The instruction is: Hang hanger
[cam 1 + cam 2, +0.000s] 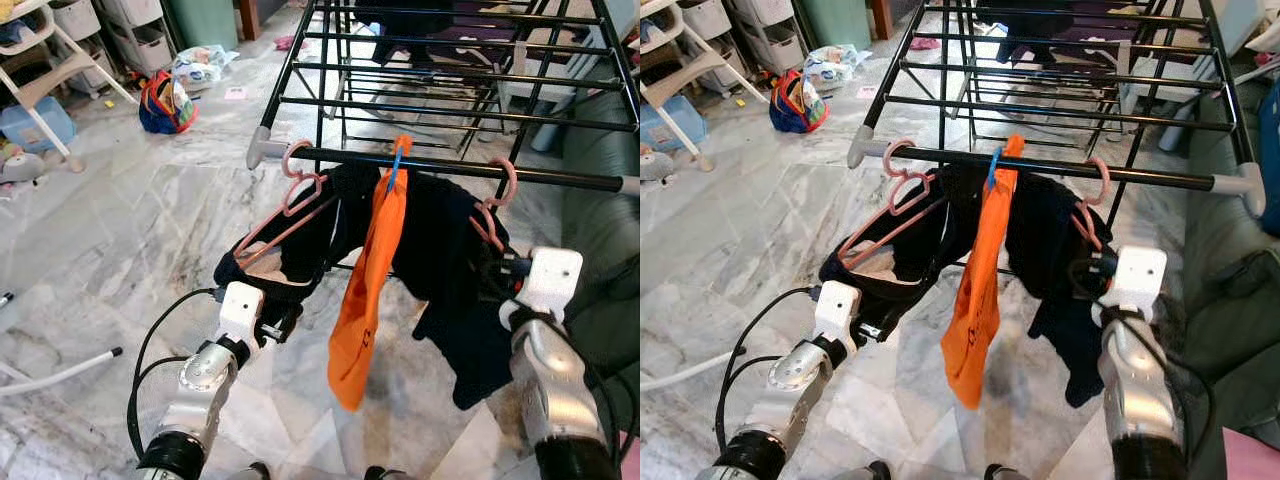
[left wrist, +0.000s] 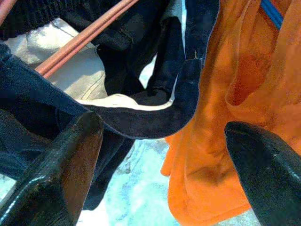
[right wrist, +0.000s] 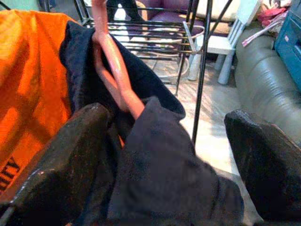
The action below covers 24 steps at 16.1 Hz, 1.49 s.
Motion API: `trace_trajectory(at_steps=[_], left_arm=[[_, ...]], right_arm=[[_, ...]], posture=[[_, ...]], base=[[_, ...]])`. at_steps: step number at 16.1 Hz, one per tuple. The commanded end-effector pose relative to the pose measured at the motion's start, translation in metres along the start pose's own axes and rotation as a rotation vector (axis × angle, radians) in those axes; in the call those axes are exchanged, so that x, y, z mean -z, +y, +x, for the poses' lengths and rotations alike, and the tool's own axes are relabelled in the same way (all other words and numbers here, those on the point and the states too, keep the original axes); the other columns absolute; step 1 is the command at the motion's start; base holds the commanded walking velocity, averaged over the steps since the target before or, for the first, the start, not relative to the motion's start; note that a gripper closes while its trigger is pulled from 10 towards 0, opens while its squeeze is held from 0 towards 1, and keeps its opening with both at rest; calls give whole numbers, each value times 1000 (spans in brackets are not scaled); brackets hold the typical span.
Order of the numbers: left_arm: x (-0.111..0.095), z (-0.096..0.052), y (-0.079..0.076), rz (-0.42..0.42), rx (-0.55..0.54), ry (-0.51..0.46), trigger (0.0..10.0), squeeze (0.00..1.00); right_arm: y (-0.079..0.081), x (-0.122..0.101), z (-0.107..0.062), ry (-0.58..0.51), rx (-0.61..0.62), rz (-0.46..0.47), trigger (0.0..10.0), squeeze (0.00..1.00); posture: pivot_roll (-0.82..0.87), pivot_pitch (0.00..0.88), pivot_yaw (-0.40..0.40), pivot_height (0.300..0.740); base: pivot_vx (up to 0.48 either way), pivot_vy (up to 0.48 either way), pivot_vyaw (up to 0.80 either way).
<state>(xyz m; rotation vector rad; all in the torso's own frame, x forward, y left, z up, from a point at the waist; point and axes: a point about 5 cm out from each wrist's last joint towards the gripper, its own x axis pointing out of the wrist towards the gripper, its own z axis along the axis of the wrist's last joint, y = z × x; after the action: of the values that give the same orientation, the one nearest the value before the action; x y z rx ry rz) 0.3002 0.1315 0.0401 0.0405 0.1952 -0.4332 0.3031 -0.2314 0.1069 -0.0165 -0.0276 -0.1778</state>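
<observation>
Two pink hangers, one at the left (image 1: 300,185) and one at the right (image 1: 497,200), hook over the drying rack's front bar (image 1: 450,166), carrying dark clothes (image 1: 440,260) beside an orange garment (image 1: 370,290). The left claw (image 2: 160,155) and right claw (image 3: 164,155) both stand spread wide, pinching nothing, close against the dark cloth.

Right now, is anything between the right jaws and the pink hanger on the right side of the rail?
Nothing solid. The right gripper is open right at the pink hanger, which is already hooked on the rack's front rail. Only the dark garment on that hanger bunches between the jaws, covering its lower part.
</observation>
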Motion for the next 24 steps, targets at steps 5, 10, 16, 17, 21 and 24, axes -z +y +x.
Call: trace_trajectory(at_steps=[5, 10, 16, 17, 21, 24], left_arm=[[2, 3, -1, 8, 8, 23, 10000, 0], [0, 5, 0, 5, 5, 20, 10000, 0], [2, 5, -1, 2, 5, 21, 10000, 0], [2, 5, -1, 2, 5, 21, 10000, 0], [2, 5, -1, 2, 5, 21, 10000, 0], [2, 5, -1, 2, 5, 21, 10000, 0]], right_arm=[[6, 2, -14, -28, -54, -18, 10000, 1000], [17, 7, -29, -51, -54, -48, 10000, 1000], [19, 7, -31, -58, -37, -50, 10000, 1000], [19, 7, -31, -58, -37, -50, 10000, 1000], [19, 7, -31, -58, -37, -50, 10000, 1000], [19, 7, -31, -58, -37, -50, 10000, 1000]], posture=[[-56, 161, 56, 740], [-61, 147, 54, 740], [-62, 144, 53, 740], [-62, 144, 53, 740], [-62, 144, 53, 740], [-62, 144, 53, 740]], base=[[0, 0, 0], [0, 0, 0], [0, 0, 0], [0, 0, 0], [0, 0, 0], [0, 0, 0]])
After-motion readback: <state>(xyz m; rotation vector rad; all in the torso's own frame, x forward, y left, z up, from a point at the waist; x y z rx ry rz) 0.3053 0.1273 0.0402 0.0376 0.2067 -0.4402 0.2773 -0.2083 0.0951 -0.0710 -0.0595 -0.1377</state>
